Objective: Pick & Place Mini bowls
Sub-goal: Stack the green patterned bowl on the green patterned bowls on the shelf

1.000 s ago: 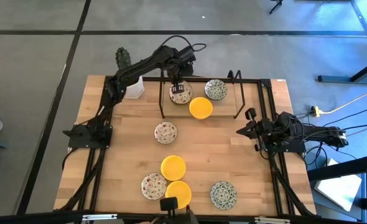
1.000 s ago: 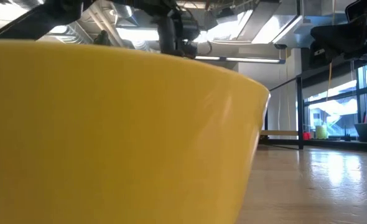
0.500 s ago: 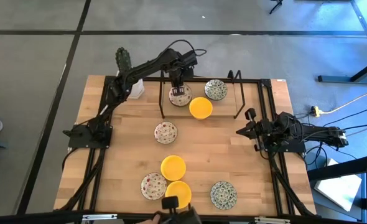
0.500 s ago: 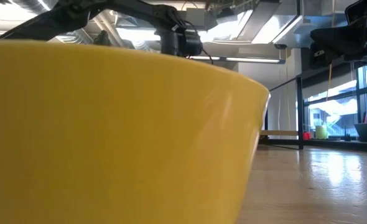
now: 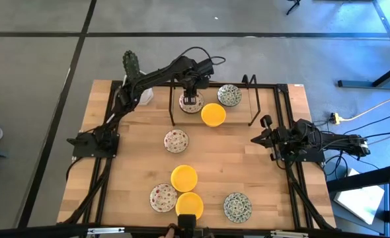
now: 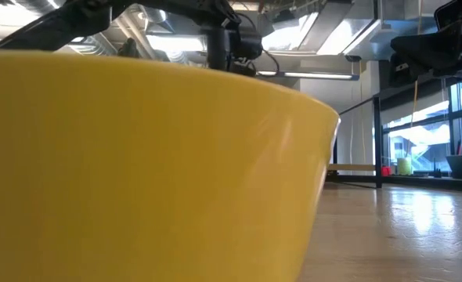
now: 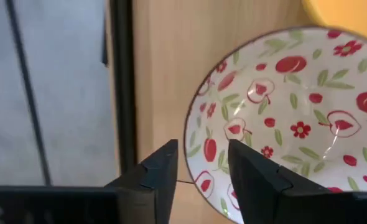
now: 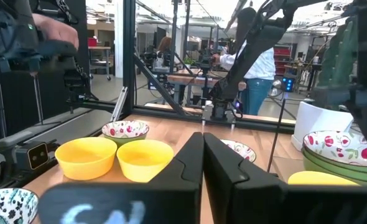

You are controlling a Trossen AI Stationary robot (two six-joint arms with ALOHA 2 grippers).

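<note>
Both fingers of the left tool (image 7: 199, 171) stand slightly apart, straddling the red-floral mini bowl's (image 7: 289, 118) rim.

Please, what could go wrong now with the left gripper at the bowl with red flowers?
The left gripper has its jaws astride the rim of the cream red-floral ceramic bowl: a thin rim hold may slip or tilt it. The plain yellow round bowl sits very near and could be bumped.

A wooden table (image 5: 248, 165) carries eight mini bowls (image 5: 184, 177); relative to the cactus pot (image 5: 142, 96) at its far-left corner, all lie rightward or nearer.
</note>
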